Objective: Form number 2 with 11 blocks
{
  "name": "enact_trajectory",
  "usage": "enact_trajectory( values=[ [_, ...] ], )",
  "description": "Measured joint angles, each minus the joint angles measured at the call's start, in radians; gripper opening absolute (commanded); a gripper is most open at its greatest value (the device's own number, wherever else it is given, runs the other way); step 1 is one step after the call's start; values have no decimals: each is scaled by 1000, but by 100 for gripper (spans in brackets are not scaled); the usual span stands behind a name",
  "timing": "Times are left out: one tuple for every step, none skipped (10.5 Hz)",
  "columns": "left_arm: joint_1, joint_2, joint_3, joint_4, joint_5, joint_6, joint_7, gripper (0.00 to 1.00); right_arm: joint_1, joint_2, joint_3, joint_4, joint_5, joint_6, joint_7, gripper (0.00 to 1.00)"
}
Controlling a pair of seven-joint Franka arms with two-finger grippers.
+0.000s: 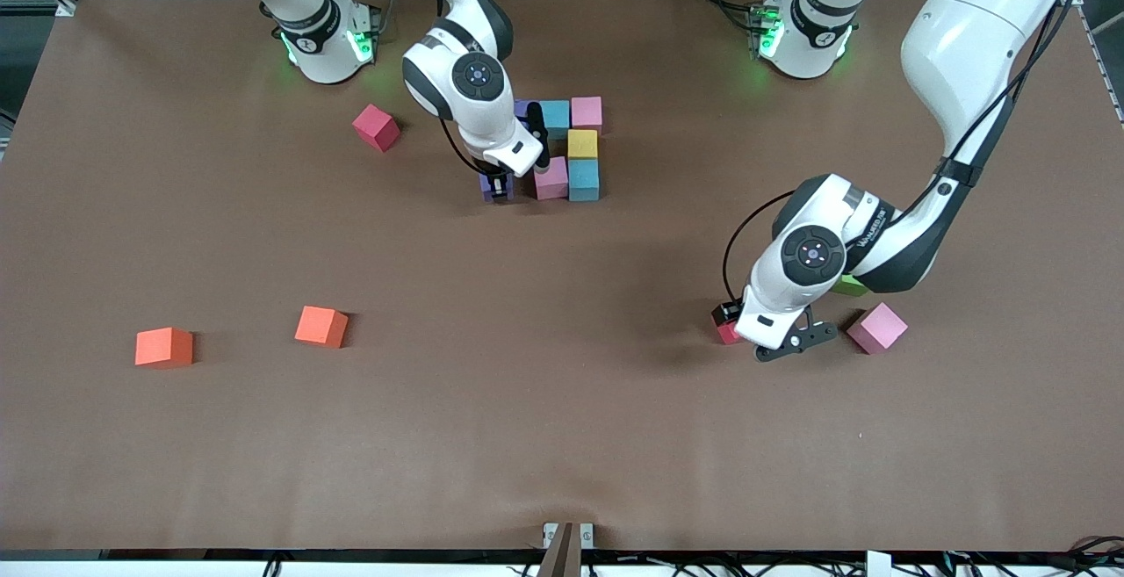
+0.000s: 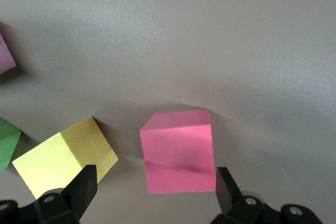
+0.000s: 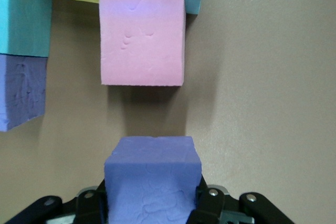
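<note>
The right hand point(image 3: 152, 203) grips a purple cube point(image 3: 152, 182) at the frame's bottom, just short of a pink cube point(image 3: 143, 38). The left hand point(image 2: 152, 192) is spread wide above a red cube point(image 2: 178, 150).

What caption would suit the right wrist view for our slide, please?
Right gripper shut on a purple cube, apart from the pink cube ahead.

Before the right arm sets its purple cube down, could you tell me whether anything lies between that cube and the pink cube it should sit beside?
Nothing visible does. The right gripper holds the purple cube, and only bare table separates it from the pink cube.
</note>
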Motion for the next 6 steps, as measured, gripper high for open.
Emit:
enact_trajectory(
  values=[
    [0,6,0,0,0,0,0,100,4,13,0,0,18,18,0,0],
    [0,12,0,0,0,7,-6,100,9,24,0,0,37,33,2,0],
    [0,18,0,0,0,18,-25,100,15,36,0,0,54,43,10,0],
    [0,25,0,0,0,29,-49,100,23,46,0,0,60,48,34,0],
    [0,34,0,0,-1,44,-68,100,33,54,0,0,60,52,63,0],
    [0,44,0,0,-1,58,-85,100,42,59,1,0,61,57,84,0]
  ],
)
